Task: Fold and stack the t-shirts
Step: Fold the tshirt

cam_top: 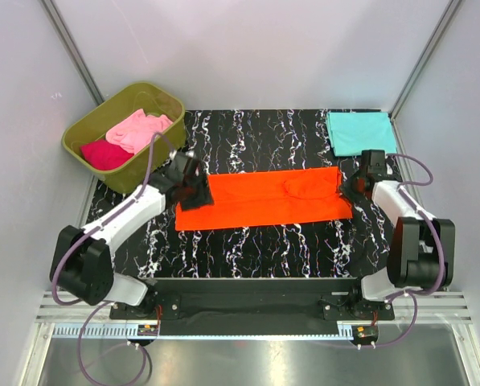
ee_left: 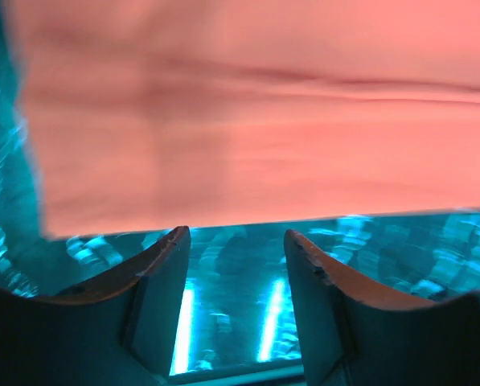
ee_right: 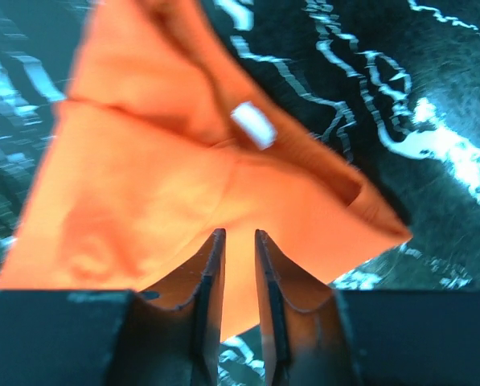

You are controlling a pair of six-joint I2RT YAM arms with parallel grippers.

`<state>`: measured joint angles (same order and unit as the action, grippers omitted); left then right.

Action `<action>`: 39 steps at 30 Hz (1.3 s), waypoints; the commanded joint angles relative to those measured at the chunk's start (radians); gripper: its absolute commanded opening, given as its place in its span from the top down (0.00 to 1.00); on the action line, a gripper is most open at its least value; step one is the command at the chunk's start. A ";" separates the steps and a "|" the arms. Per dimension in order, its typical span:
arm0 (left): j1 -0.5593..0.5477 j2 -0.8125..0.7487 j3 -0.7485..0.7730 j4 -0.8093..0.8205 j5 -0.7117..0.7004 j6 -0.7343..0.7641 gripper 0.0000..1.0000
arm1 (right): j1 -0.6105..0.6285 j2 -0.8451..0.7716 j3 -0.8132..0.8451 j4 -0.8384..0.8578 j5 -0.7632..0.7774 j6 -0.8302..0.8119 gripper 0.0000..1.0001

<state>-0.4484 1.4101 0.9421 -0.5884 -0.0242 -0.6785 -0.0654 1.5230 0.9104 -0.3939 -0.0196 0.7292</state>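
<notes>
The orange t-shirt (cam_top: 264,199) lies as a long folded band across the middle of the table (cam_top: 256,253); in the top view its left end is covered by the left gripper (cam_top: 193,190) and its right end runs under the right gripper (cam_top: 357,186); the left wrist view shows it only as a blurred salmon sheet under a bluish cast, so no seam can be made out there. The cloth is soft and matte, creased along its length, with a rounded lump of doubled fabric toward the right end; seen from the right wrist, that end is a loose triangular fold. A small white tag (ee_right: 253,125) sits at the neckline, too blurred to read.

The right gripper's fingers (ee_right: 207,277) are drawn close on a narrow slit above the orange cloth, holding nothing; the left gripper's fingers (ee_left: 155,281) stand apart, released, just short of the shirt's near edge, with bare table between them.

The teal t-shirt (cam_top: 360,133) is a flat folded rectangle at the far right corner; the pink t-shirt (cam_top: 139,129) and the magenta t-shirt (cam_top: 104,153) lie crumpled in the olive plastic tub (cam_top: 115,173) at the far left corner, the magenta one partly hidden by its wall. The table is glossy black with white marble veining.
</notes>
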 commanded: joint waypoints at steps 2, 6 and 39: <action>0.022 0.063 0.239 0.055 0.110 0.123 0.46 | 0.012 -0.081 0.030 -0.004 -0.063 0.076 0.69; 0.057 0.216 0.424 0.029 0.158 0.198 0.47 | 0.032 -0.017 0.027 0.113 -0.077 0.099 0.66; 0.185 0.397 0.170 -0.054 -0.077 0.027 0.47 | 0.035 0.727 0.744 0.116 -0.247 -0.083 0.80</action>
<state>-0.2771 1.8423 1.1889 -0.5716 -0.0574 -0.5892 -0.0460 2.2009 1.5723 -0.2863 -0.2031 0.6861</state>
